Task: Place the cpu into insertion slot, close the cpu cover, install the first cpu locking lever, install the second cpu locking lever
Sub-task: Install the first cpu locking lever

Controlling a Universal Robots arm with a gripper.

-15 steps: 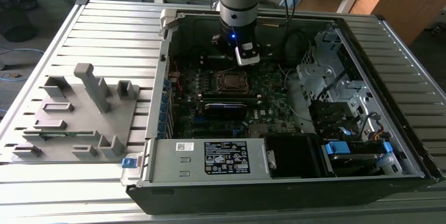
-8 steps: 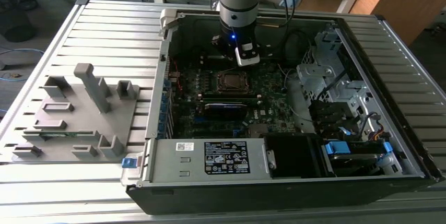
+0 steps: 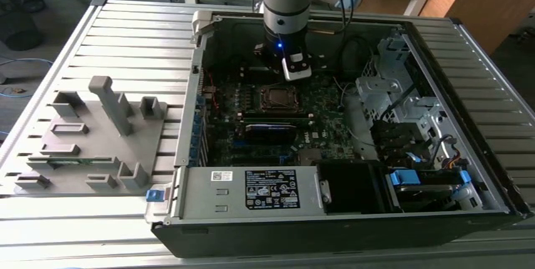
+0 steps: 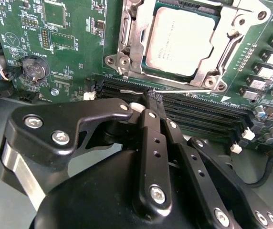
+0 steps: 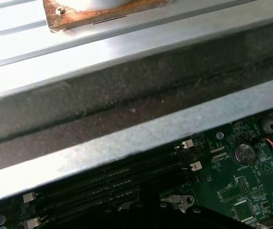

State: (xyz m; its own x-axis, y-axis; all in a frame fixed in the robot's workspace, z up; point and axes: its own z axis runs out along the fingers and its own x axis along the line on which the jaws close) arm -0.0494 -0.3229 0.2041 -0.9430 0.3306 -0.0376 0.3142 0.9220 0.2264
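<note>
Okay, quick notes.
Hand: gripper (image 4: 153, 98) is closed, tips pressed together with no gap I can see. They sit at the thin locking lever (image 4: 184, 88); I can't tell if they pinch it or just press it.
Cpu place: cpu (image 4: 182, 40) lies flat in the insertion slot (image 4: 121, 60), just ahead of my fingertips, past the lever.
Cover: cpu cover (image 4: 141, 40) is down over the chip's edges.
Handling: I judge the cpu light, rigid and fragile underneath; edges only, never the face. The lever is likely springy, stiff and slick, best taken near its free end.
Look: dull silver-grey square top, faint print, framed by bright metal. Green motherboard (image 4: 69, 52) surrounds it, black memory slots (image 4: 208, 112) under my fingertips.
</note>
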